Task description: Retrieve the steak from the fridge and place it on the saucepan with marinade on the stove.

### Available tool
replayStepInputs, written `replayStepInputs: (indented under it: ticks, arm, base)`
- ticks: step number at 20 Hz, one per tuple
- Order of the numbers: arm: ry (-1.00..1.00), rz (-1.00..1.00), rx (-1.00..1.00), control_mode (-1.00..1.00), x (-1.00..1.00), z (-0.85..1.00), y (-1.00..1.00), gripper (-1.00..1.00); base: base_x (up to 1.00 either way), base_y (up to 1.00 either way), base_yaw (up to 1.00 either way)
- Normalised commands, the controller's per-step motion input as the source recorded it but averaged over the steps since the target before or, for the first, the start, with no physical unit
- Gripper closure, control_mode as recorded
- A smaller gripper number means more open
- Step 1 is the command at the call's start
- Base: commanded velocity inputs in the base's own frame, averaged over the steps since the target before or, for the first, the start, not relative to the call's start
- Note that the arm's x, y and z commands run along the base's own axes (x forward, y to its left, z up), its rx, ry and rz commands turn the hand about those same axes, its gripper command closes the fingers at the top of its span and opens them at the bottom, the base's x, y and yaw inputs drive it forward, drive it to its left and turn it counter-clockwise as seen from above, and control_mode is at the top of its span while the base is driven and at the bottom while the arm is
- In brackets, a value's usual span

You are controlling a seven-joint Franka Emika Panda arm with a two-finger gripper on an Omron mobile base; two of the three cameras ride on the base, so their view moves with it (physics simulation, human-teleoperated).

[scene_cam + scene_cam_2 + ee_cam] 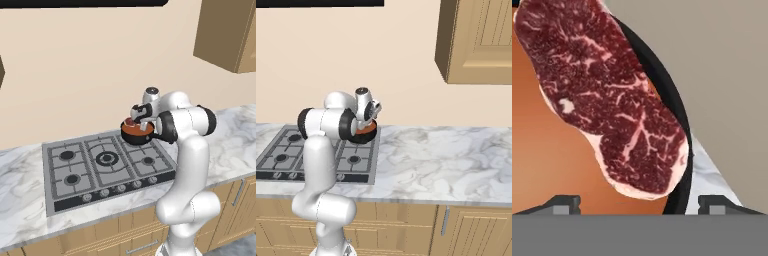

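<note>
The steak (612, 100), dark red with white marbling, lies in the saucepan over the orange-red marinade (547, 150), one edge against the dark rim (668, 92). My gripper (639, 202) hangs just above it, open, with its fingertips (562, 202) wide apart and clear of the meat. From the base, the saucepan (136, 134) sits on the back right burner of the stove (100, 165), with the gripper (140, 117) right over it. In the right base view the arm partly hides the saucepan (367, 131). The fridge is out of view.
A marble counter (431, 160) runs to the right of the stove (286, 150) and also lies to its left (20, 200). A wooden wall cabinet (476, 40) hangs above the counter. The beige wall stands close behind the pan.
</note>
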Motion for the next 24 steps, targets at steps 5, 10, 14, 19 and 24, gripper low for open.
replayStepInputs:
  ticks: [5,10,14,19,24]
  arm:
    - [0.0,0.0,0.0,-1.0,-0.19,0.01,0.0,-1.0]
    - [0.0,0.0,0.0,-1.0,-0.37,0.11,0.0,-1.0]
    - [-0.03,0.0,0.0,-1.0,-0.58,0.76,0.0,-1.0]
    - [-0.11,-0.01,0.0,-1.0,-0.97,1.0,0.03,-1.0]
    - [-0.08,0.0,0.0,-1.0,-1.0,0.46,0.2,-1.0]
  base:
    - [0.0,0.0,0.0]
    - [0.0,0.0,0.0]
    - [0.0,0.0,0.0]
    - [0.0,0.0,0.0]
    - [0.0,0.0,0.0]
